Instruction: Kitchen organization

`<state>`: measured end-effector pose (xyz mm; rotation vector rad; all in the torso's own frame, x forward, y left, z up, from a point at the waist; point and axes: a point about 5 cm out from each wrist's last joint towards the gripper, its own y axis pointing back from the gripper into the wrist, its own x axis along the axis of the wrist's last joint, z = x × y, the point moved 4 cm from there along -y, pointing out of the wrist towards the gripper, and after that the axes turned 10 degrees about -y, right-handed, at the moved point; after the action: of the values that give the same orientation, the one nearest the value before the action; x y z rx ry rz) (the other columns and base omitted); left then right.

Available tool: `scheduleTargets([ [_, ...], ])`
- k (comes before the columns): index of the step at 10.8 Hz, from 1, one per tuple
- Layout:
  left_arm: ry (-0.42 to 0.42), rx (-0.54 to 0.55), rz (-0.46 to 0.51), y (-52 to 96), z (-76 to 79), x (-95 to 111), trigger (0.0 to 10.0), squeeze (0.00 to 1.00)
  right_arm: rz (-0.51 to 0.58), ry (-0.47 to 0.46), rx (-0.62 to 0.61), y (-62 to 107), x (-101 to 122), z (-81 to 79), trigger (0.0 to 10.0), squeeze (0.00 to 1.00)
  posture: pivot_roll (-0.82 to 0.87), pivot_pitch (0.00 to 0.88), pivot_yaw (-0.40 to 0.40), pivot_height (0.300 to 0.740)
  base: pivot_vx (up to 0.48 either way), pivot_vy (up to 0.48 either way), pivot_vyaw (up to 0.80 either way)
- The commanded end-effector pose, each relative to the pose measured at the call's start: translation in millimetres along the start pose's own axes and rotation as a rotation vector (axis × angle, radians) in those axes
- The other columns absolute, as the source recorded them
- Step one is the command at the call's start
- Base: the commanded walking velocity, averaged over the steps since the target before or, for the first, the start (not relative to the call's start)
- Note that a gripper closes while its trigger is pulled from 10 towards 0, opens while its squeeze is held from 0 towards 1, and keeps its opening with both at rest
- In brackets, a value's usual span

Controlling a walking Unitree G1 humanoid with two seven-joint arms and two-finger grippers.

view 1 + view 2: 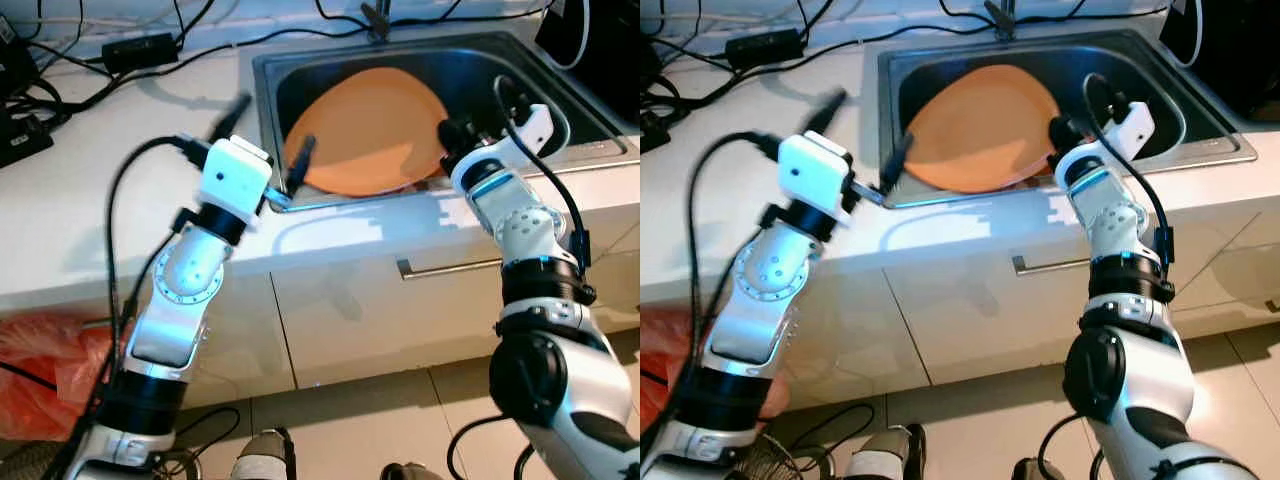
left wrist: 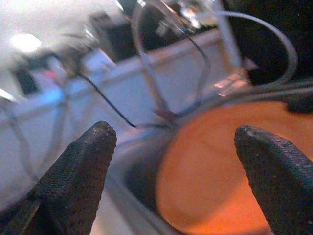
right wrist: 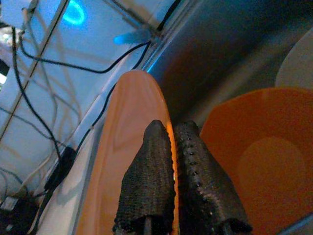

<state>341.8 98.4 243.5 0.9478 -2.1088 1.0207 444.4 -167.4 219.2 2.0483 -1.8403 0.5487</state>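
Right gripper pinching orange plate rim, left gripper blurred, seemingly open

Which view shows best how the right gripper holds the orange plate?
The right wrist view: the right gripper has its fingers pinched on the orange plate's rim. The eye views show the whole plate tilted in the sink; the left wrist view shows its face.
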Motion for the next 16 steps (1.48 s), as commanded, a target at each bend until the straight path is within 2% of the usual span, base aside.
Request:
scheduleTargets([
  [1,0.045,-0.080,-0.014,2.3,11.5,0,10.0,1.00,0.036,-0.006,-0.013,-0.9,6,1.0,0.0,0.00,0.21,0.131,0.070,0.740,0.000,0.000,0.00],
  [3,0.067,-0.127,-0.025,2.1,17.9,-1,10.0,0.73,0.066,-0.008,-0.025,-2.1,10,3.2,0.0,0.00,0.21,0.128,0.077,0.740,0.000,0.000,0.00],
  [4,0.069,-0.136,-0.028,1.9,18.2,-1,10.0,0.67,0.074,-0.013,-0.032,-2.5,10,4.9,0.0,0.00,0.21,0.128,0.078,0.740,0.000,0.000,0.00],
  [6,0.130,-0.152,-0.090,4.4,20.5,-9,10.0,0.67,0.098,-0.022,-0.060,-2.8,11,10.6,0.0,0.00,0.21,0.127,0.079,0.740,0.000,0.000,0.00],
  [7,0.180,-0.169,-0.143,5.4,24.0,-16,10.0,0.56,0.120,-0.021,-0.078,-3.1,14,13.4,0.0,0.00,0.21,0.129,0.081,0.740,0.000,0.000,0.00],
  [9,0.221,-0.254,-0.199,10.3,35.8,-25,10.0,0.00,0.156,-0.018,-0.095,-4.0,19,14.7,0.0,0.00,0.22,0.135,0.085,0.740,0.000,0.000,0.00],
  [12,0.260,-0.311,-0.230,13.9,42.5,-24,10.0,0.00,0.174,0.004,-0.069,-6.5,26,8.7,0.0,0.00,0.23,0.148,0.091,0.740,0.000,0.000,0.00],
  [14,0.271,-0.334,-0.241,13.1,42.7,-22,10.0,0.00,0.160,0.090,-0.067,-6.1,32,11.6,0.0,0.00,0.25,0.158,0.099,0.740,0.000,0.000,0.00],
  [16,0.281,-0.357,-0.263,17.0,43.8,-22,10.0,0.00,0.170,0.171,-0.091,-3.1,47,19.5,0.0,0.00,0.26,0.171,0.107,0.740,0.000,0.000,0.00],
])
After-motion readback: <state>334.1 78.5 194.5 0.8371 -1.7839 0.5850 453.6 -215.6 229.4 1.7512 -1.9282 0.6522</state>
